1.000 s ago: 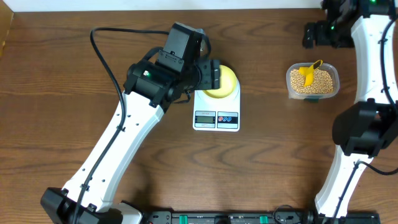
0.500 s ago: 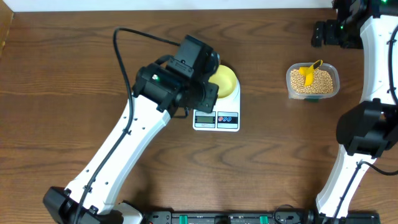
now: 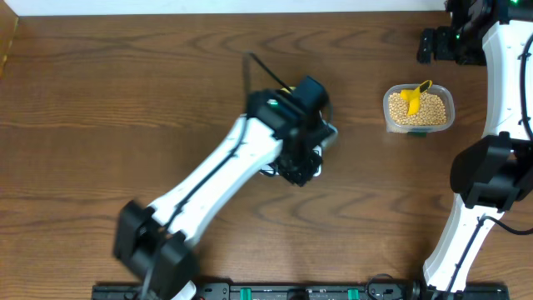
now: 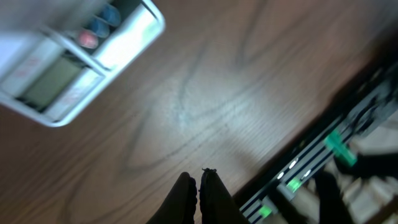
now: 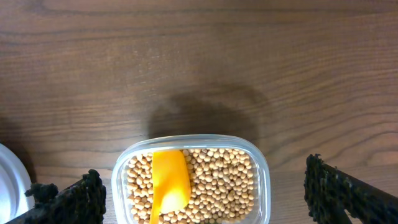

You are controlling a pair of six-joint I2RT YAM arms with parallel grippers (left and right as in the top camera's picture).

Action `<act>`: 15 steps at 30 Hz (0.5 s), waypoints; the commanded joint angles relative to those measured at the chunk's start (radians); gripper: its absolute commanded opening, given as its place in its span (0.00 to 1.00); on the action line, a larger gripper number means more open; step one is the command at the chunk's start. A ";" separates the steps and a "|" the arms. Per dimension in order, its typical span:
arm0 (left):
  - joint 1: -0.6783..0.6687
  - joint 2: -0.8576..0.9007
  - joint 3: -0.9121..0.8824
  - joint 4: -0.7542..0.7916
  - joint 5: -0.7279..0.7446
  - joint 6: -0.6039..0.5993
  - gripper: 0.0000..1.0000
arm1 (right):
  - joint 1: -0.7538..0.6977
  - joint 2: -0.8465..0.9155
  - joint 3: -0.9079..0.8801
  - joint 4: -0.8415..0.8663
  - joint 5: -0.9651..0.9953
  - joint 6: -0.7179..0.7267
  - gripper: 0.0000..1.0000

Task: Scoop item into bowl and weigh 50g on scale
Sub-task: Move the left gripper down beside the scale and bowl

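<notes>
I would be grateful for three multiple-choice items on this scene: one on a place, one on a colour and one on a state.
1. Where does the scoop lie? A on bare wood; B in the tub, on the beans; C propped against the tub's outside.
2. What colour is the scoop? A yellow; B blue; C green.
3. How is the left end effector? A wide open; B shut on the scoop; C shut, holding nothing.
Answers: B, the right wrist view shows it resting on the beans inside the tub; A, it is bright yellow in both views that show it; C, its fingers meet with nothing between them.
</notes>
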 commanded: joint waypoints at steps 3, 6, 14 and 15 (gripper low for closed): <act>-0.047 0.132 -0.008 -0.008 0.025 0.184 0.08 | 0.002 0.003 0.004 -0.001 0.001 0.012 0.99; -0.049 0.182 -0.008 -0.008 0.025 0.218 0.08 | 0.002 0.003 0.004 -0.001 0.001 0.012 0.99; -0.049 0.244 -0.010 0.008 0.024 0.312 0.46 | 0.002 0.003 0.004 -0.001 0.001 0.013 0.99; -0.049 0.244 -0.010 0.013 0.023 0.318 0.51 | 0.002 0.003 0.004 -0.001 0.001 0.012 0.99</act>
